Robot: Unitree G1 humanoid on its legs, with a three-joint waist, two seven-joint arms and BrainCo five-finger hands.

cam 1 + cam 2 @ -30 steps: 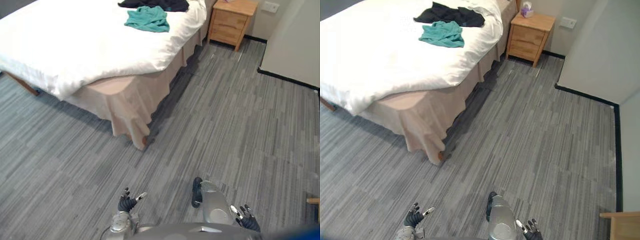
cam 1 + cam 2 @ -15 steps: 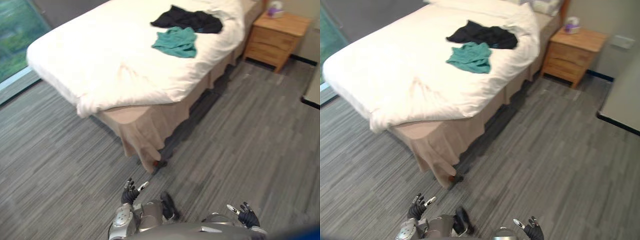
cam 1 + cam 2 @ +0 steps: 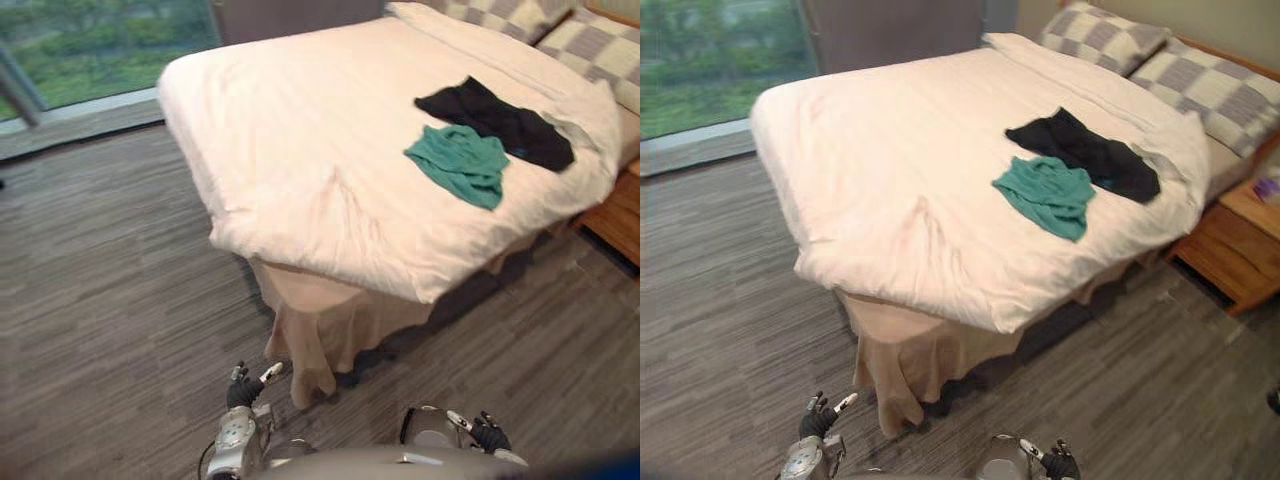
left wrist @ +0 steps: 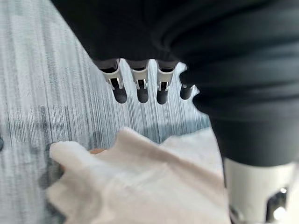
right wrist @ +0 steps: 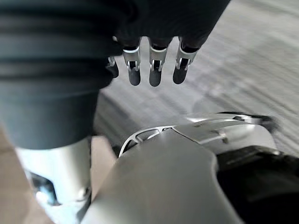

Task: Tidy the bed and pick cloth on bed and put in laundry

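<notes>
At 1 o'clock on bed [image 3: 300, 150] we note teal cloth [image 3: 460, 165] touching black cloth [image 3: 510, 125]; left wrist view adds skirt [image 4: 140, 182]. Both left hand [image 3: 243, 390] and right hand [image 3: 488, 437] spread, empty, above floor [image 3: 100, 300].

Left hand [image 4: 139, 80], right hand [image 5: 155, 70]: silver, dark-tipped, black ribbed covers.

Bed [image 3: 300, 150]: in the left eye view, head end cut off at upper right.
Nightstand [image 3: 618, 215]: right edge cuts it.
Purple item [image 3: 1268, 188]: we cannot identify it.

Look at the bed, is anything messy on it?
Yes. A crumpled green cloth and a black cloth lie dumped on the white quilt, touching each other. The quilt also has a crease near its front edge.
</notes>
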